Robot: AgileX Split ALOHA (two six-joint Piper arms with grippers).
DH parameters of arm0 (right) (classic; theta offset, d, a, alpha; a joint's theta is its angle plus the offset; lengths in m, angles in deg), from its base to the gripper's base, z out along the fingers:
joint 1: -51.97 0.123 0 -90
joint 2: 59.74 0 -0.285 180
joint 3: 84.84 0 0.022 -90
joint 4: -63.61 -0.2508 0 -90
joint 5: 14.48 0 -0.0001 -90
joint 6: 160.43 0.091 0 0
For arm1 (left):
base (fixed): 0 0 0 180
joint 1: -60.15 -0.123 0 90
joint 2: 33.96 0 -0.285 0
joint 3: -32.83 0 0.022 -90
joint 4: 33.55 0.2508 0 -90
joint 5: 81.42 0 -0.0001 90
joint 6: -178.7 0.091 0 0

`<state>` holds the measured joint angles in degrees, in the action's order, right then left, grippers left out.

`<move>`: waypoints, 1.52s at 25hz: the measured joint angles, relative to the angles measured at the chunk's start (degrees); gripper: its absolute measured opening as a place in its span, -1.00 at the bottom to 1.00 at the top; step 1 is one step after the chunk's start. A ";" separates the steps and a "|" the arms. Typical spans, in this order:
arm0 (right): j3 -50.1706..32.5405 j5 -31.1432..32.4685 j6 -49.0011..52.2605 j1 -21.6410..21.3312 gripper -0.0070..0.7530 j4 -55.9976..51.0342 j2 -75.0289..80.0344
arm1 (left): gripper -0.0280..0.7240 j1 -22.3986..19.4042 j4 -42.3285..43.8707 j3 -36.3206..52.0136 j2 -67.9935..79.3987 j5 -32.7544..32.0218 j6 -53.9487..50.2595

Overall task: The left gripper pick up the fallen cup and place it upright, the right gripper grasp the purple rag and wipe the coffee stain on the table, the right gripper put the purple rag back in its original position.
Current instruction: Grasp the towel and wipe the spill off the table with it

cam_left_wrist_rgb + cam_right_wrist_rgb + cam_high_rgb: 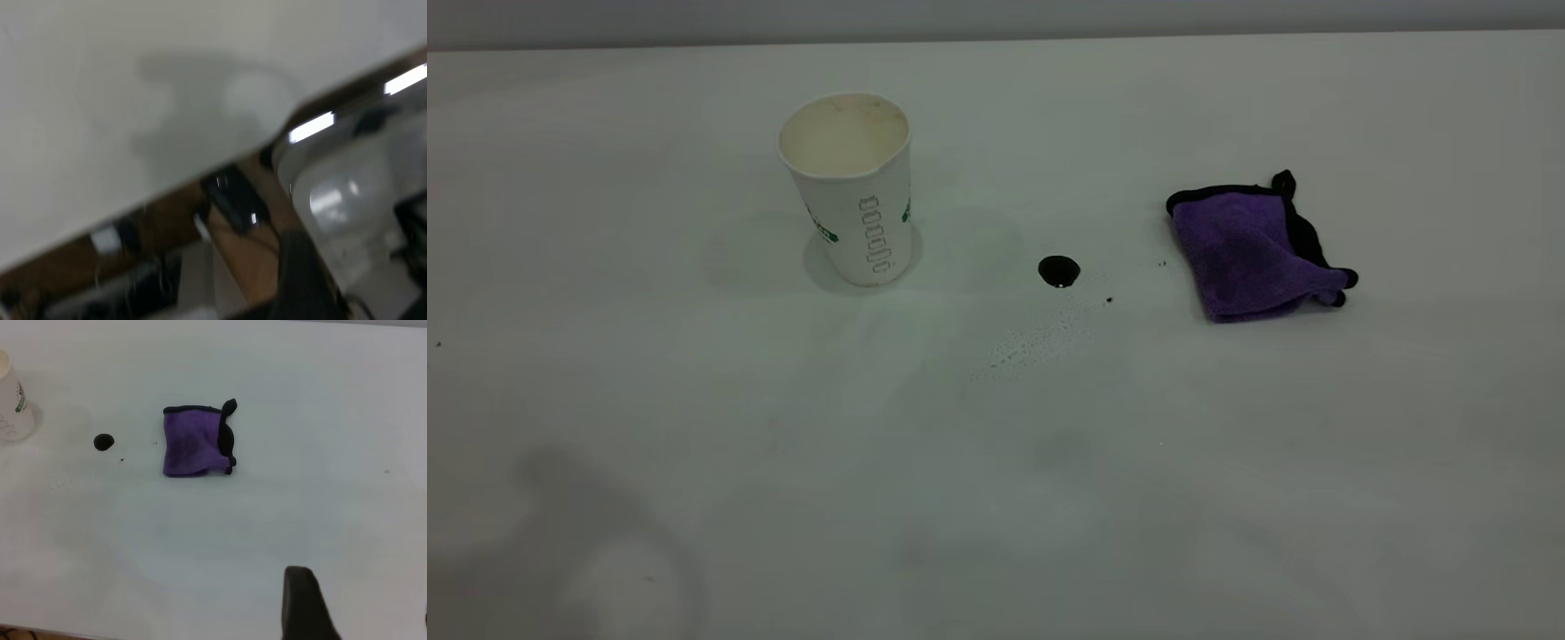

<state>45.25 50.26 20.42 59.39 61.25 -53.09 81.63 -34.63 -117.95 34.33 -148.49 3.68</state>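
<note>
The cup (852,188) stands upright on the table (996,498), left of centre, with nothing holding it. The coffee stain (1059,271) is a small glossy dark spot between the cup and the purple rag (1254,252), which lies crumpled at the right. Neither gripper shows in the exterior view. In the right wrist view the right gripper (363,613) is open and empty, well back from the purple rag (195,442), the stain (103,442) and the cup (13,407). In the left wrist view the left gripper is only a dark blur (303,280) past the table's edge (200,175).
A faint streak of small droplets (1040,342) lies just in front of the stain, with tiny dark specks (1110,300) beside it. An arm's shadow (605,551) falls on the table's near left corner. Beyond the table edge, the left wrist view shows blurred equipment (233,200).
</note>
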 joint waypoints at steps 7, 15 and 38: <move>0.00 0.00 0.00 0.00 0.26 0.00 0.00 | 0.40 0.00 0.00 16.54 -11.55 2.84 -1.02; 0.00 0.00 0.00 0.00 0.26 0.00 0.00 | 0.40 0.04 0.00 19.49 -27.43 4.55 -1.07; 0.00 0.00 0.00 0.00 0.26 0.00 0.00 | 0.40 -18.68 -0.06 19.49 -61.57 2.30 -1.13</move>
<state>45.25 50.26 20.42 59.39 61.25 -53.09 62.95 -34.68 -98.46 -27.24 -146.19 2.56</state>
